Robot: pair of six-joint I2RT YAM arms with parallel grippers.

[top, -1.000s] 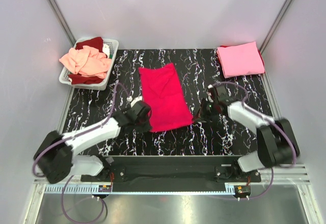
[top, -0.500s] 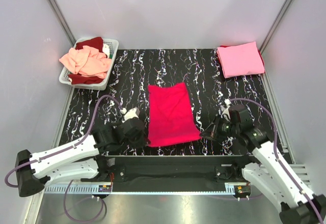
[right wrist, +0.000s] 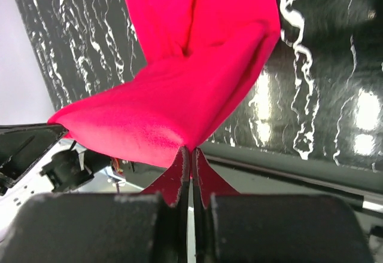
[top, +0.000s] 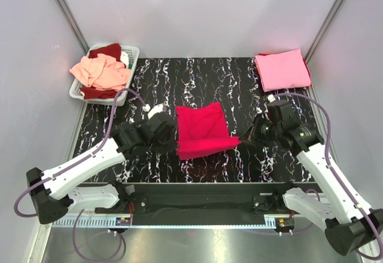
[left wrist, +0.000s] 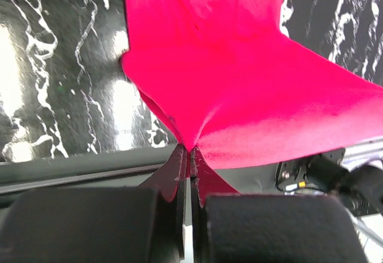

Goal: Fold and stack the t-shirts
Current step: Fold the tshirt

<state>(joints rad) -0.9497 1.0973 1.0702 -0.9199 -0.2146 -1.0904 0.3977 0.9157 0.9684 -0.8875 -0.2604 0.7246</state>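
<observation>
Crimson-red t-shirt (top: 202, 130), limp and light, sags between left pincer (left wrist: 187, 155) and right pincer (right wrist: 190, 154), each clamped on a near corner.

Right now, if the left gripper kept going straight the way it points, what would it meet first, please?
Probably the crimson-red t-shirt itself: the left gripper is shut on its near corner, and the cloth lies directly ahead.

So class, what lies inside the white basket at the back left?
The white basket holds a crumpled peach shirt spilling over its rim, with a dark maroon shirt partly under it. Anything deeper is covered.
</observation>
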